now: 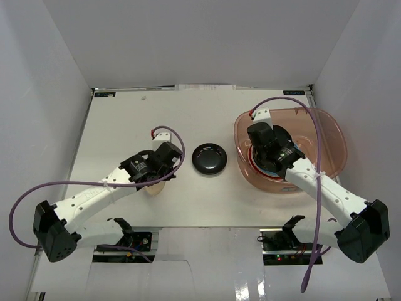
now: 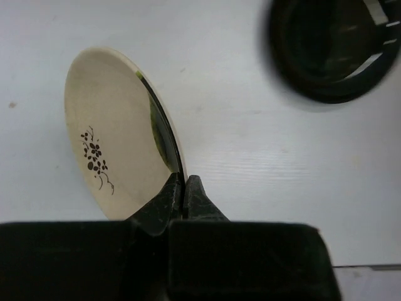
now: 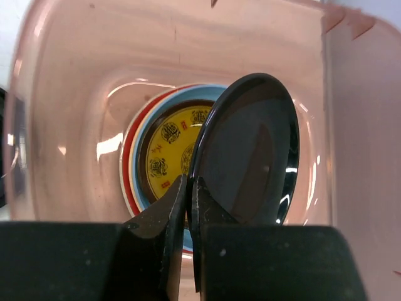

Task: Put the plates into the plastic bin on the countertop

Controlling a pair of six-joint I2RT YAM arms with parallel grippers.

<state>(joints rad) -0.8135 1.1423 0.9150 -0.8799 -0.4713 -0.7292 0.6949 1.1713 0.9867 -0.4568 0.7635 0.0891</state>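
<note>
Small round cream plate w/ dark flower sprig (image 2: 113, 138): glazed, stiff, light, prob. slippery & chippable. Left hand (image 2: 183, 182) is clamped on its thin rim, plate tilted up over the white bench (image 1: 125, 119), left of centre nr the near edge. Rim pinch looks like the only hold, so keep it firm. Glossy black round plate (image 3: 250, 150), rim-pinched by right hand (image 3: 189, 185), hangs over yellow-patterned plate stack (image 3: 166, 153) in translucent pinkish plastic bin (image 3: 69, 81) at bench's right edge. 2nd black plate (image 1: 210, 158) lies flat mid-bench.

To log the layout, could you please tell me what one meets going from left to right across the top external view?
The cream plate → glossy black plate on the countertop → plastic bin.
</note>
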